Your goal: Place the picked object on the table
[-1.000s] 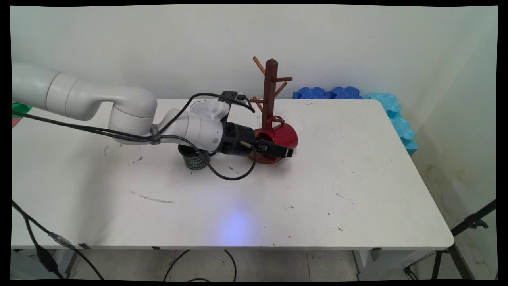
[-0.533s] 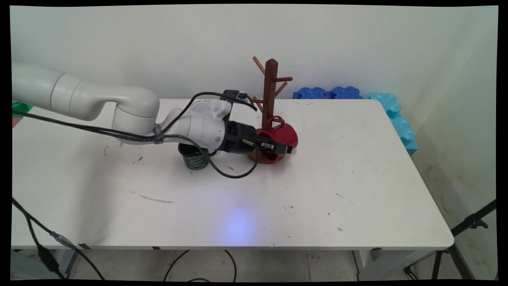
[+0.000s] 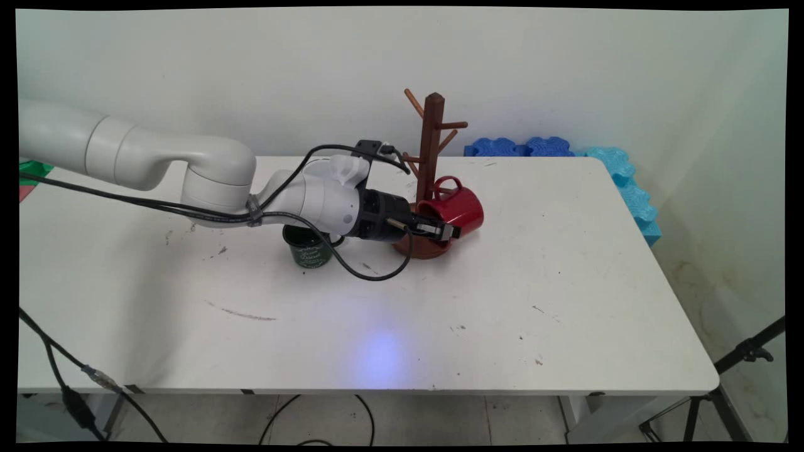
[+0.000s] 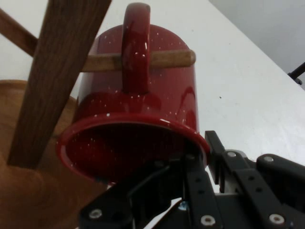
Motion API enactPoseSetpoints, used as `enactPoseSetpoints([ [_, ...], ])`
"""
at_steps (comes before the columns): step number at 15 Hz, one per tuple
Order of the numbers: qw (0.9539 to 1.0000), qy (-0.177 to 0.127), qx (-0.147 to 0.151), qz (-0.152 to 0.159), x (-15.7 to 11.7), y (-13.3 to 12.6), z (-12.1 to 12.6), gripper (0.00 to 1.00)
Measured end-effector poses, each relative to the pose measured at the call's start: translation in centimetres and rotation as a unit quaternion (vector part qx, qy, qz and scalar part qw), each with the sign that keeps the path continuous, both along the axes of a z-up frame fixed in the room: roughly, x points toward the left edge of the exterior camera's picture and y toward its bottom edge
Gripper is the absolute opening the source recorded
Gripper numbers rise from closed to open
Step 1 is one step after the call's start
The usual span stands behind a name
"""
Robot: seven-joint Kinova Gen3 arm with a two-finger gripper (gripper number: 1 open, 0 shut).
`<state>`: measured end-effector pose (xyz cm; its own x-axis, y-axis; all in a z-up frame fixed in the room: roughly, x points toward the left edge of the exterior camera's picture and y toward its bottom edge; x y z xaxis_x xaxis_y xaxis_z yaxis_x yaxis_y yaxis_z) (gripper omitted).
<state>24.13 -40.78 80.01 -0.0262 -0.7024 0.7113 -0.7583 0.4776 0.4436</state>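
Observation:
A red speckled mug lies tilted with its mouth toward my hand, against the brown wooden mug tree. In the hand view its handle is looped over a low peg next to the tree's post. My gripper is shut on the red mug's rim, one finger inside the mouth and one outside, seen close at the gripper. The tree's round base sits under the mug. A dark green mug stands upright beneath my wrist, partly hidden by it.
Blue foam pieces lie at the table's back right corner, lighter ones along its right edge. A black tripod stands off the table at lower right. Black cables hang from my wrist to the tabletop.
The red mug has gone up and to the right, with its handle now higher on the tree. The mug tree has shifted slightly right. My gripper has moved a little with the mug.

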Motion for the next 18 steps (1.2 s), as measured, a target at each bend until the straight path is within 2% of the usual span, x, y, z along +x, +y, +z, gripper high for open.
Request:
enactPoseSetpoints([
  [12, 0.9998, 0.011, -0.006, -0.016, -0.4, 1.5, 1.6, 0.00],
  [18, 0.9994, 0.019, -0.007, -0.028, -0.4, 3.3, 3.3, 0.00],
])
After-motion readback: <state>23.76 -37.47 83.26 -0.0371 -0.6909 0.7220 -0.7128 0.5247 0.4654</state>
